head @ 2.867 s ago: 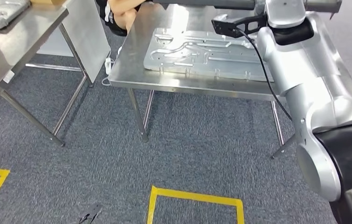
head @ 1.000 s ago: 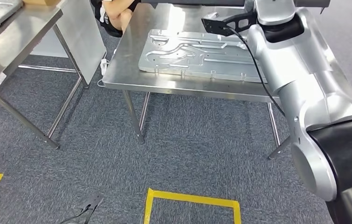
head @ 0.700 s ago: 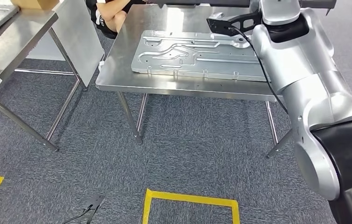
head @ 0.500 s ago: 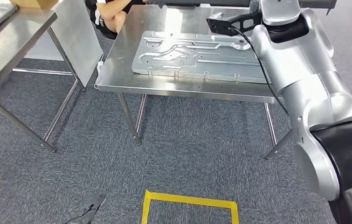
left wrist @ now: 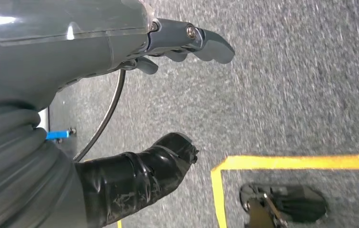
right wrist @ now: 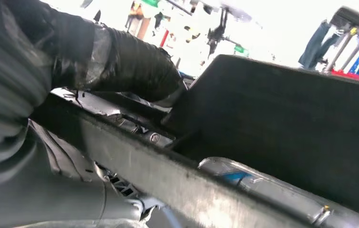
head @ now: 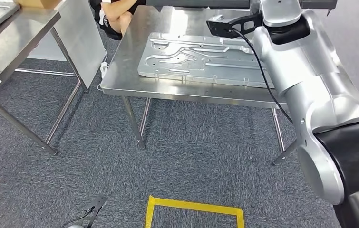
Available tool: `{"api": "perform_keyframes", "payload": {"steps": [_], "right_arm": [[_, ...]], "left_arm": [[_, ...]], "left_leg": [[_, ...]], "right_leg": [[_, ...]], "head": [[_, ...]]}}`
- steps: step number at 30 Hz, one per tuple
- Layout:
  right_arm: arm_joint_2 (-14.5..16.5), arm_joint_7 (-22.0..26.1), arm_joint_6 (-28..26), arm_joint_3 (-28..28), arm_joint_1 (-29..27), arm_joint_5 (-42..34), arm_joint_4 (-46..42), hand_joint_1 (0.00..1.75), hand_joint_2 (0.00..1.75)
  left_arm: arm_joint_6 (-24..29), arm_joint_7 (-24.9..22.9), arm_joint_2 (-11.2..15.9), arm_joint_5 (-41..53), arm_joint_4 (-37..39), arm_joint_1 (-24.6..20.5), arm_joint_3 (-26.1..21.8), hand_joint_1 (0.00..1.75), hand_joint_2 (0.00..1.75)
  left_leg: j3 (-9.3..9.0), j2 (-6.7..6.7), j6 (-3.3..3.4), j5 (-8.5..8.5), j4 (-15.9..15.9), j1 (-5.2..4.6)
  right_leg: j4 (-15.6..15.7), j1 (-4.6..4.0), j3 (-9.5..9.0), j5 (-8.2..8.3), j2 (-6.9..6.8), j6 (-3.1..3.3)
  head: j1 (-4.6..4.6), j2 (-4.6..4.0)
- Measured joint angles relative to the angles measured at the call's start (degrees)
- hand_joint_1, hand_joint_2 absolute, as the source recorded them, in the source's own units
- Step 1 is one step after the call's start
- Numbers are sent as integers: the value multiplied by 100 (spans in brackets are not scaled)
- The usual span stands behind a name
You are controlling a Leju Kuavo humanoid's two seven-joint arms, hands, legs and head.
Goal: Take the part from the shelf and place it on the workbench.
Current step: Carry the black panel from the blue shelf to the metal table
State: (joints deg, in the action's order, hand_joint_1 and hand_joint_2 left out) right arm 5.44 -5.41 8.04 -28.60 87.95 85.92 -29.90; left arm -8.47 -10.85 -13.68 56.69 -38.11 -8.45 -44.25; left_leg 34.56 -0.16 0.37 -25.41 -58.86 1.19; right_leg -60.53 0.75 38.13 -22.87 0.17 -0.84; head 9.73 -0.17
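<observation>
The whole scene has shifted slightly; the camera has moved. The left hand (left wrist: pixel 168 52) is held apart over carpet, holding nothing. A silver plate lies flat on the workbench (head: pixel 130 76) at 12 o'clock. The right hand (right wrist: pixel 120 61) grips a dark plate (right wrist: pixel 282 128).

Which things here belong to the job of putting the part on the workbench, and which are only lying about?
Job:
- long dark grey metal part, gripped by the right hand
- shiny steel workbench

Lying about:
- grooved silver metal plate, flat on the workbench
- second steel table
- yellow floor tape
</observation>
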Motion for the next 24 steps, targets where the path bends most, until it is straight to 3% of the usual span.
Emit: {"api": "perform_keyframes", "payload": {"steps": [3,5,8,9,10,11,13,15,17,20,22,24], "right_arm": [[-1,21,0,-1,-3,0,4,175,175],[-2,29,-2,-3,13,0,3,175,175],[4,41,-6,-20,37,0,8,175,175],[5,45,-6,-29,26,0,16,175,175],[5,48,-6,-37,6,0,26,175,175],[5,49,-6,-43,-12,0,36,175,175],[5,48,-6,-45,-23,0,44,175,175],[8,46,-5,-49,0,0,45,175,175],[10,45,-1,-55,6,0,46,175,175],[9,44,6,-58,7,0,44,175,175],[7,44,9,-58,27,0,44,175,175],[4,46,15,-61,23,0,52,175,175]], "left_arm": [[4,-2,-1,-32,13,-2,10,0,175],[11,-2,-1,-38,20,-3,23,0,175],[19,-2,-1,-49,27,-12,41,0,175],[19,-2,-1,-53,29,-9,44,0,175],[19,-2,-1,-57,31,-2,45,0,175],[19,-2,-1,-61,33,3,45,0,175],[25,-6,1,-69,34,5,48,0,175],[41,-23,1,-81,36,1,52,0,175],[62,-48,-5,-103,36,-2,62,0,175],[87,-70,-25,-141,30,-1,93,0,175],[102,-73,-32,-151,24,-8,109,0,175],[102,-78,-38,-152,24,-12,126,0,175]], "left_leg": [[-12,-1,-74,-29,35,1],[25,3,-115,-145,-95,13],[518,4,-127,-546,-1137,14],[720,3,-128,-625,-1488,13],[831,3,-125,-583,-1622,11],[843,4,-115,-429,-1534,9],[606,2,-73,43,-825,2],[359,2,-32,266,-230,-28],[290,-2,-11,225,-78,-58],[243,2,42,219,5,-15],[204,5,85,211,32,2],[177,5,114,185,31,3]], "right_leg": [[92,-21,-46,-44,11,79],[145,-1,-97,-47,13,154],[172,-14,-177,-94,20,251],[168,-30,-210,-120,23,269],[162,-46,-247,-149,28,277],[149,-58,-286,-181,33,278],[114,-67,-348,-255,42,262],[72,-82,-351,-307,52,225],[65,-90,-324,-319,59,180],[-49,-84,-263,-422,49,101],[-597,-59,8,-684,35,51],[-1323,-30,404,-918,26,14]], "head": [[1,0],[2,0],[3,0],[2,0],[2,0],[2,0],[2,0],[3,0],[3,0],[3,0],[2,0],[2,0]]}}
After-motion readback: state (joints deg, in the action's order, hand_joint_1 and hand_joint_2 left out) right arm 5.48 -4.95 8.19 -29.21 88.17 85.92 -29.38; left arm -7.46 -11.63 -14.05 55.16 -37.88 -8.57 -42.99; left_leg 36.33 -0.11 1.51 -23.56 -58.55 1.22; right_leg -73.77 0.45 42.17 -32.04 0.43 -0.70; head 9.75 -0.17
